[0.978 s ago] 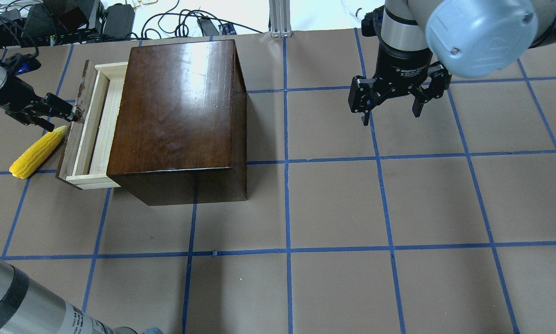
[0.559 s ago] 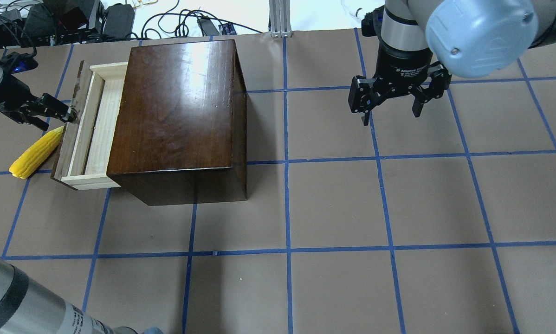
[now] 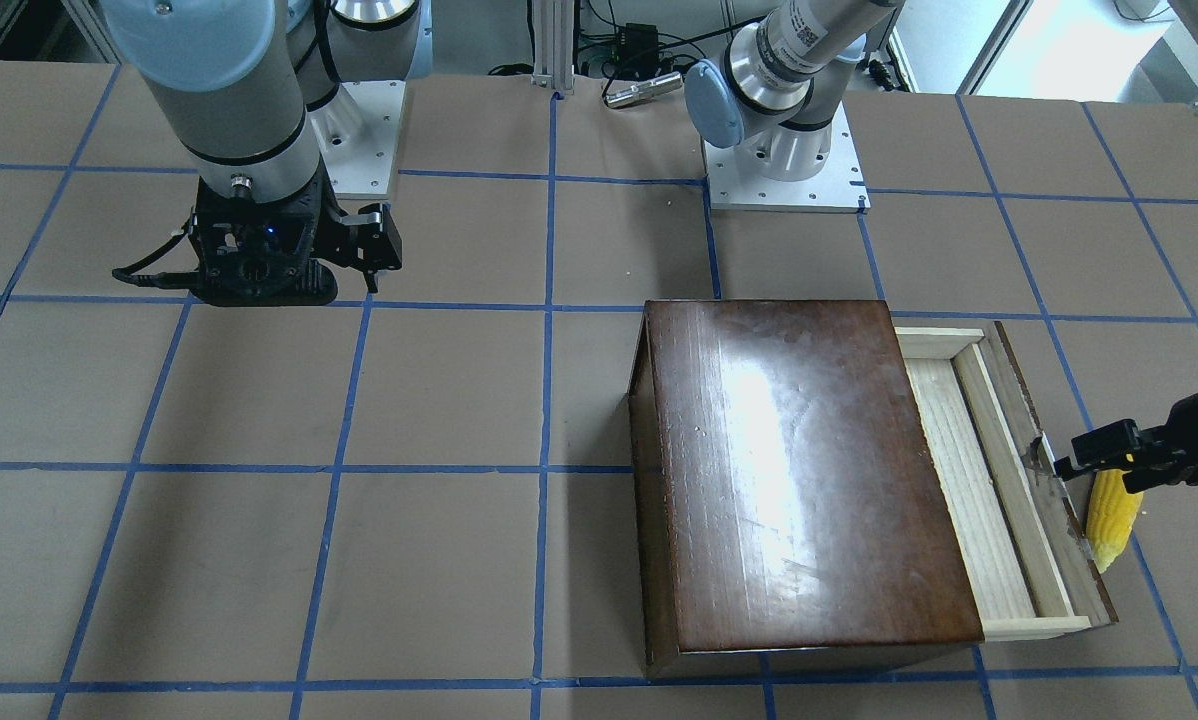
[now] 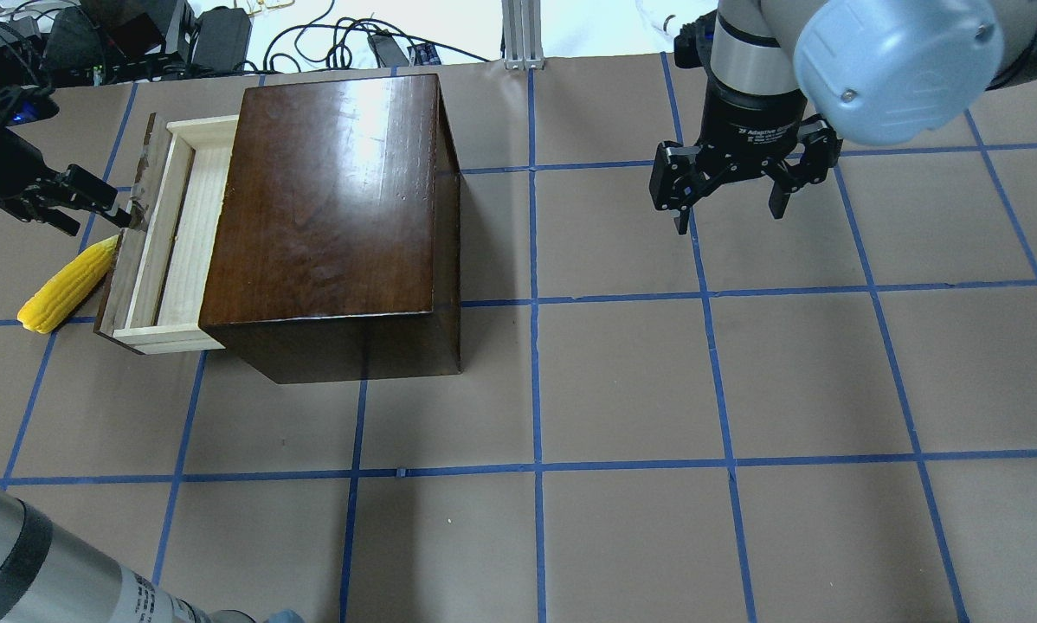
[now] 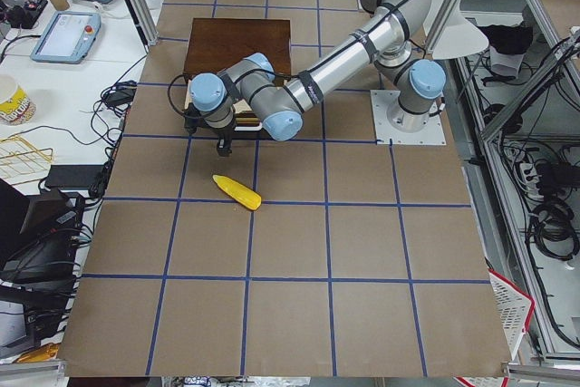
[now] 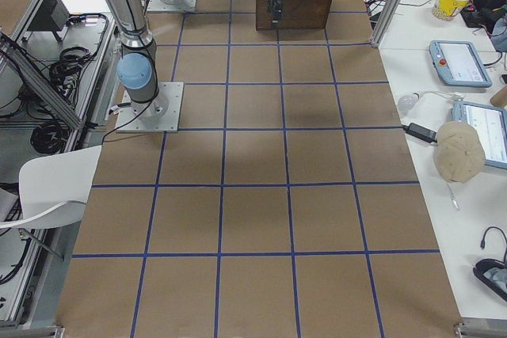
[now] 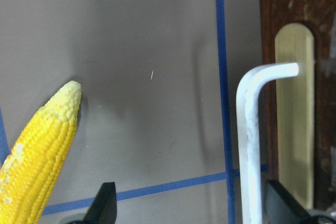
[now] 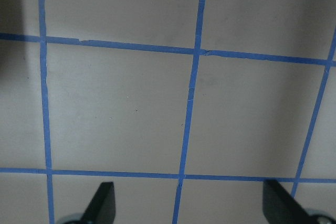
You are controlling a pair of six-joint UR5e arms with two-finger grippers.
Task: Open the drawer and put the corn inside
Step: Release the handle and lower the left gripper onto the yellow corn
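Observation:
The drawer [image 4: 181,234] stands pulled out to the left of the dark-brown box [image 4: 328,199], its pale tray empty. It also shows in the front-facing view [image 3: 969,480]. The corn [image 4: 64,285] lies on the table just left of the drawer's front panel [image 4: 125,260], and also shows in the front-facing view [image 3: 1109,515] and the left wrist view [image 7: 37,156]. My left gripper [image 4: 94,208] is open. The whitish handle [image 7: 249,140] stands between its fingers, untouched. My right gripper [image 4: 731,216] is open and empty, far right of the box.
Cables and power bricks [image 4: 215,35] lie past the table's far edge behind the box. An aluminium post [image 4: 523,35] stands at the back middle. Blue tape lines grid the brown table top [image 4: 622,381].
The drawer has slid further out to the left with my left gripper at its handle. Since then the left gripper has drawn back a little to the left. The right arm has not moved.

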